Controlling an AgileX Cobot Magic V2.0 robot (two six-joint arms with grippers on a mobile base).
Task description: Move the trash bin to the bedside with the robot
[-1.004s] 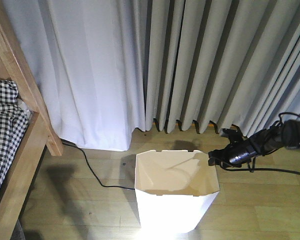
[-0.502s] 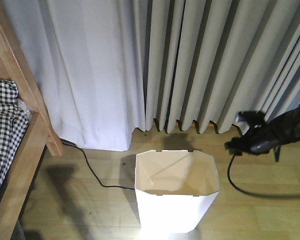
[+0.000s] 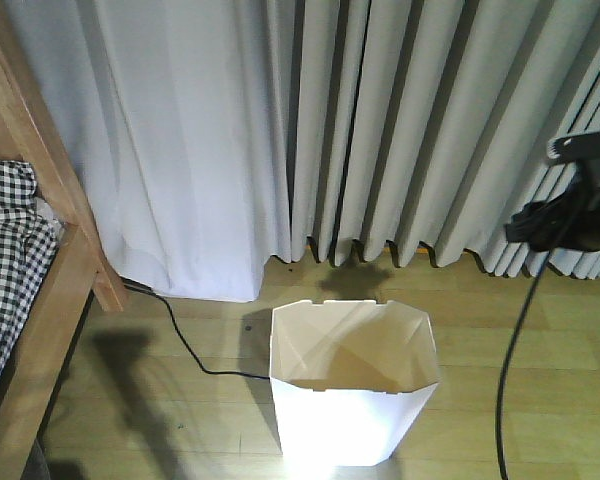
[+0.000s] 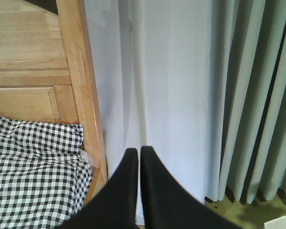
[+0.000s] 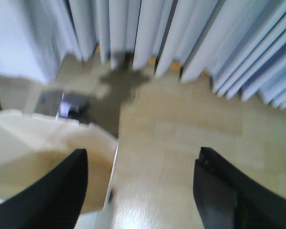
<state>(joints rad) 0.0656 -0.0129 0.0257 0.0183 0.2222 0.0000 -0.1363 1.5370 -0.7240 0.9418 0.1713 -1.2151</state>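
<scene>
The white trash bin [image 3: 352,400] stands upright on the wood floor, right of the bed; its cream inside shows. The bed's light brown frame [image 3: 55,290] and checked bedding [image 3: 5,250] are at the left edge. My right arm [image 3: 570,220] hangs raised at the far right, well clear of the bin. In the blurred right wrist view my right gripper [image 5: 140,160] is open and empty above the floor, with the bin's rim [image 5: 43,129] under its left finger. My left gripper [image 4: 136,152] is shut and empty, pointing at the curtain beside the bed frame [image 4: 81,95] and bedding [image 4: 33,167].
Grey-white curtains [image 3: 310,120] hang to the floor behind the bin. A loose black cable [image 3: 180,345] runs on the floor from the bed's corner toward the bin. A cable [image 3: 510,380] trails down from my right arm. A dark object [image 5: 71,105] lies on the floor behind the bin.
My right arm has lifted from the bin's right rim and swung up and to the right, away from it. The bin and bed have not moved.
</scene>
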